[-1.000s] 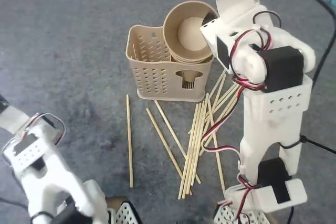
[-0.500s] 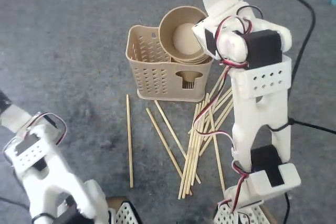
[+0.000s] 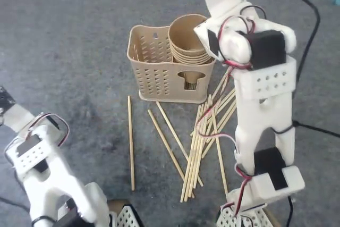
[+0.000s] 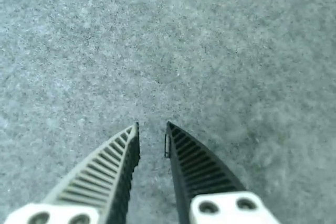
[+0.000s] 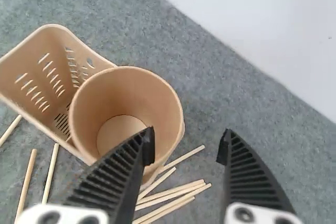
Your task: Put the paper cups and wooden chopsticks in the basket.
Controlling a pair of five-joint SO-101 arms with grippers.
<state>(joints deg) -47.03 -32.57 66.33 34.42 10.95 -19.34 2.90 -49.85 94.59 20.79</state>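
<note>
A beige slotted basket (image 3: 154,70) stands on the grey carpet, with a stack of paper cups (image 3: 187,43) upright in its right end. In the right wrist view the top cup (image 5: 123,111) sits in the basket (image 5: 39,74). My right gripper (image 5: 186,140) hangs open over that cup's rim, one finger (image 5: 131,163) above its mouth and the other outside. Several wooden chopsticks (image 3: 199,136) lie scattered in front of the basket, and one chopstick (image 3: 130,142) lies apart. My left gripper (image 4: 152,127) points at bare carpet, a narrow gap between its fingers and nothing in it.
The right arm (image 3: 260,78) rises from its base at the front right and leans over the chopsticks. The left arm (image 3: 37,155) stays at the front left, away from the basket. Open carpet (image 3: 69,51) lies left of the basket.
The top cup was tilted in the right gripper; now it stands upright, nested in the stack inside the basket, and the gripper is open. The right arm shifted left.
</note>
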